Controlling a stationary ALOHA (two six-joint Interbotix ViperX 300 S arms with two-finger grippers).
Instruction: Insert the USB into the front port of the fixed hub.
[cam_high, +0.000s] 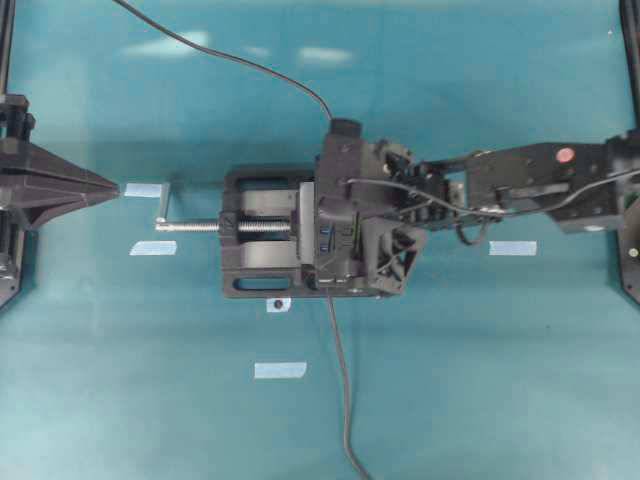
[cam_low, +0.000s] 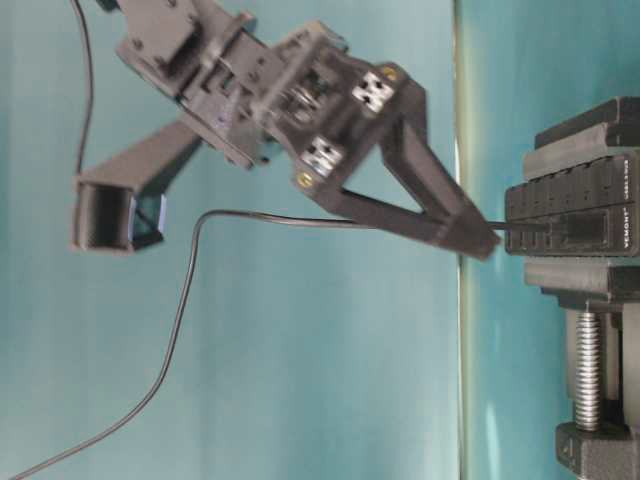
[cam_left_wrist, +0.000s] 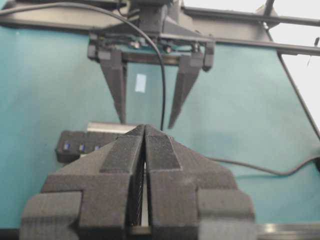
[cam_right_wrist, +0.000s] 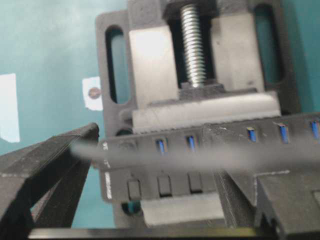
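USB plug (cam_low: 553, 229) sits at the end port of the fixed hub (cam_low: 575, 215), just beyond the right gripper's (cam_low: 487, 240) fingertips in the table-level view; it looks seated in the port, though how deep I cannot tell. Its thin cable (cam_low: 260, 220) trails back between the jaws and away across the table. Those jaws stand wide apart with nothing pinched between them; in the left wrist view the cable hangs free in the gap between the two fingers (cam_left_wrist: 116, 80). That spread suggests the plug has been let go so the hub alone holds it.

The bench vise (cam_high: 262, 232) clamps the hub with its ports facing up, which keeps the strip from sliding under a push. The left gripper (cam_left_wrist: 145, 135) rests well back from the vise, jaws pressed together and empty, clear of the work.
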